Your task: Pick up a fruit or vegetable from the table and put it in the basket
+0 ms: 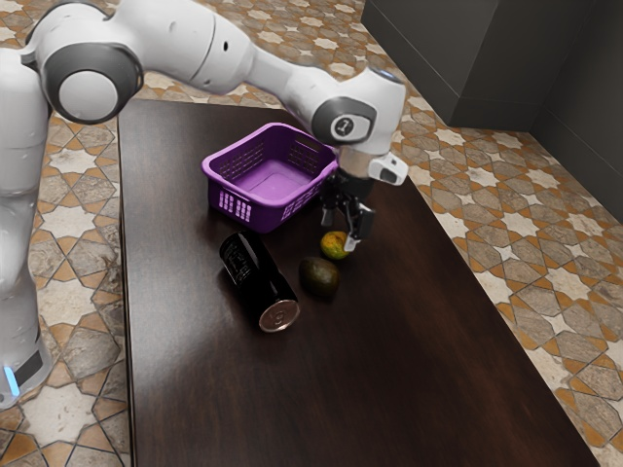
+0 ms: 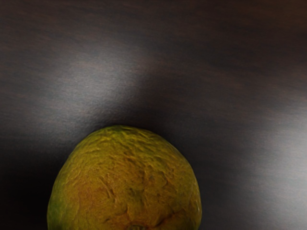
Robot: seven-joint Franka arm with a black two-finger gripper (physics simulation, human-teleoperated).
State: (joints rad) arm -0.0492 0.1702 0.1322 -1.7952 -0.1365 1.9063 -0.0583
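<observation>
- Evidently, the black gripper (image 1: 338, 233) is lowered at the centre of the exterior view so it can straddle the small yellow-green fruit (image 1: 334, 245), which lies on the dark table (image 1: 409, 379).
- Its fingers (image 1: 363, 226) stand apart, wide enough to admit the fruit, and I see no grip on it; closing them looks like the next step.
- The purple basket (image 1: 264, 217) sits upright above and to the left of the fruit in the exterior frame, so the carry should be short, though the hand must rise enough to clear the rim.
- Just below the fruit there, a dark green fruit (image 1: 319, 278) lies close by; a finger could nudge it if the hand drifts.
- The black can (image 1: 258, 282) rests on its side, lower left of the basket, and seems no part of the job.
- Hard to make out: whether either fingertip touches the fruit, since one overlaps its edge in the exterior view.
- Partly hidden: the basket's far right corner, behind the arm (image 1: 292, 89). In the wrist view the fruit's near part is cut off by the frame.
</observation>
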